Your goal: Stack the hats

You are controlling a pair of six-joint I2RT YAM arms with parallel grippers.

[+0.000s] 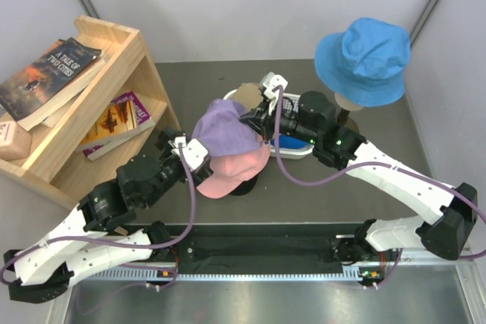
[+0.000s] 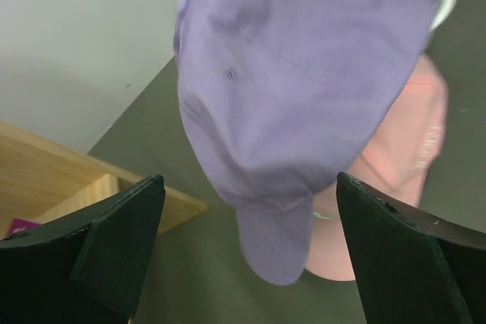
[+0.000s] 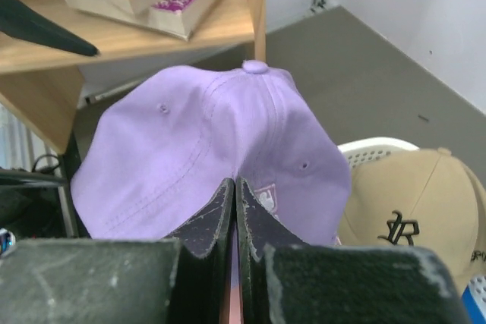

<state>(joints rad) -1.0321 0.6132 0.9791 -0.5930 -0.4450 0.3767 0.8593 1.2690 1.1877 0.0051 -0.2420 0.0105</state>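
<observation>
The lavender cap (image 1: 222, 128) hangs just above the pink cap (image 1: 231, 172), which lies on a black cap (image 1: 244, 188). My right gripper (image 1: 254, 121) is shut on the lavender cap's rear edge; in the right wrist view its closed fingertips (image 3: 234, 184) pinch the cap (image 3: 197, 134). My left gripper (image 1: 188, 155) is open at the cap's left. In the left wrist view the gripper (image 2: 249, 180) frames the cap's hanging brim (image 2: 277, 240) without touching it, with the pink cap (image 2: 399, 165) behind. A tan cap (image 3: 410, 202) and a royal blue cap (image 1: 292, 143) lie in the white basket (image 3: 380, 146). No white cap shows.
A wooden bookshelf (image 1: 114, 58) with books stands at the left, close to my left arm. A blue bucket hat (image 1: 364, 58) sits on a stand (image 1: 349, 114) at the back right. The white basket (image 1: 298, 154) lies under my right wrist.
</observation>
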